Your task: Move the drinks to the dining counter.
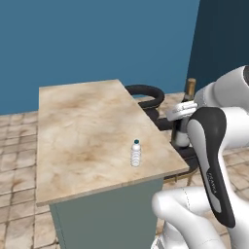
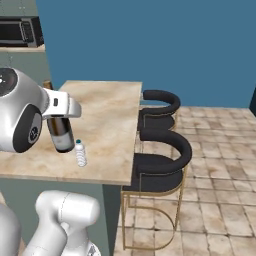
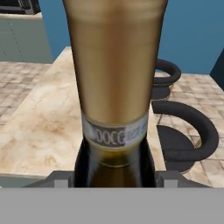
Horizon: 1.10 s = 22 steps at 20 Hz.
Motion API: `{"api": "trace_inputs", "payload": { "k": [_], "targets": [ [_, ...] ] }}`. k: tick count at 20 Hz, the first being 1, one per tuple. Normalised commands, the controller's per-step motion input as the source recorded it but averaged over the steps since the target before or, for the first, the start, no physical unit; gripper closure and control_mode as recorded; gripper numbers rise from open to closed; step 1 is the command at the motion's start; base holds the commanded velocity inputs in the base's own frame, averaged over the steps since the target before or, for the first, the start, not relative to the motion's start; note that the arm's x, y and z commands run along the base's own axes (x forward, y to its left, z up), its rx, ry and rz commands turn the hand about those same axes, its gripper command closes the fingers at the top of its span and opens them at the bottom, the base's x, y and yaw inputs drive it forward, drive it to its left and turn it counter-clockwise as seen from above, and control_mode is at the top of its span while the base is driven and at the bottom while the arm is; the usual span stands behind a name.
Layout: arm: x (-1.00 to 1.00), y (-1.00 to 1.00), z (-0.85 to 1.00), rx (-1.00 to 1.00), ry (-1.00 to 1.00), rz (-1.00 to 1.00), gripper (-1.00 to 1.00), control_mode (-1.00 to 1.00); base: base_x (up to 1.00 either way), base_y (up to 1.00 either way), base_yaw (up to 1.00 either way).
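- Wine bottle (image 3: 114, 87): upright, its tan neck between the jaws, which are clenched on it; the lower body is cut off in the hand view and partly hidden by the arm in the base views.
- Gripper (image 2: 60, 107): fingertips themselves hard to make out.
- Water bottle (image 1: 135, 152): upright on the marble surface (image 1: 78, 131), near its front edge.
- Black stools (image 2: 160, 150): beside the surface.

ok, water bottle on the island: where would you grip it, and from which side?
Grip the water bottle around its ribbed body, below the teal cap, coming in level from the near edge of the dining counter. It stands upright and narrow, so a side grip across the body probably seats better than one on the small cap. The wine bottle is held in the gripper.
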Motion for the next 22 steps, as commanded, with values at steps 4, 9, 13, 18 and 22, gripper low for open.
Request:
{"api": "trace_inputs", "payload": {
  "k": [4, 9, 13, 18, 22],
  "targets": [
    [0.0, 0.0, 0.0, 0.0, 0.0, 0.0, 1.0, 1.0, 0.01, -0.08, 0.07],
    [0.0, 0.0, 0.0, 0.0, 0.0, 0.0, 1.0, 1.0, 0.01, -0.02, 0.01],
    [0.0, 0.0, 0.0, 0.0, 0.0, 0.0, 1.0, 1.0, 0.0, 0.0, 0.0],
    [0.0, 0.0, 0.0, 0.0, 0.0, 0.0, 1.0, 1.0, 0.0, 0.0, 0.0],
    [0.0, -0.02, -0.02, 0.0, 0.01, 0.0, 1.0, -1.0, 0.0, 0.0, 0.0]
  ]
}}
